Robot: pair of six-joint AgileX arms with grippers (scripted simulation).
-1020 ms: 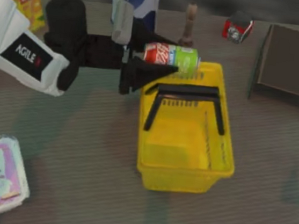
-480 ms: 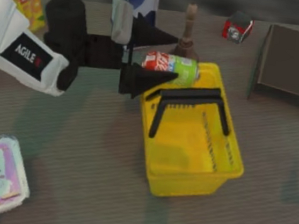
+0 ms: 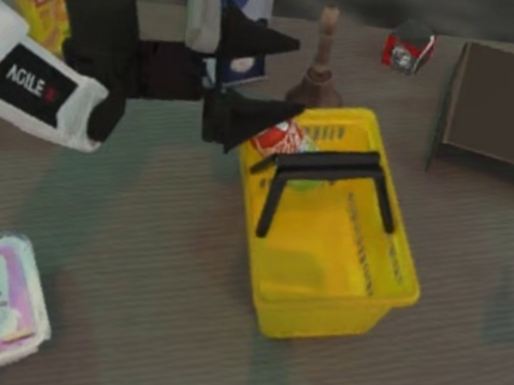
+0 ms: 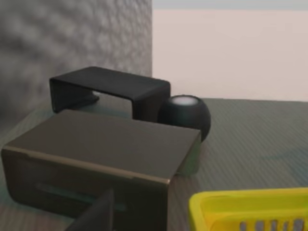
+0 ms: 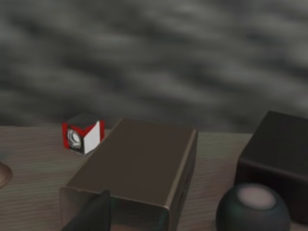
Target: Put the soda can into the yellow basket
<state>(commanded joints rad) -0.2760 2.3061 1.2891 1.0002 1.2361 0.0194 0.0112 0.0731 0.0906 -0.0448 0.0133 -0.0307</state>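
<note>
Inside the yellow basket [image 3: 388,263], the soda can [image 3: 282,140], beside the spread-open, empty left pincer [image 3: 284,75] with "AGILE" lettering.

Soft, even light falls from above in the top view, with no glare. The table [image 3: 137,263] carries faint, diffuse shadows beneath the left arm and beside the yellow basket [image 3: 336,313]. Every view is slightly blurred; the backdrop in both wrist views is mottled and unfocused.

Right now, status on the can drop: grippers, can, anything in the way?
Left gripper open, at the yellow basket's far left corner. Soda can released, inside the basket under the black handle. Right arm not in top view. Nothing blocking.
</note>
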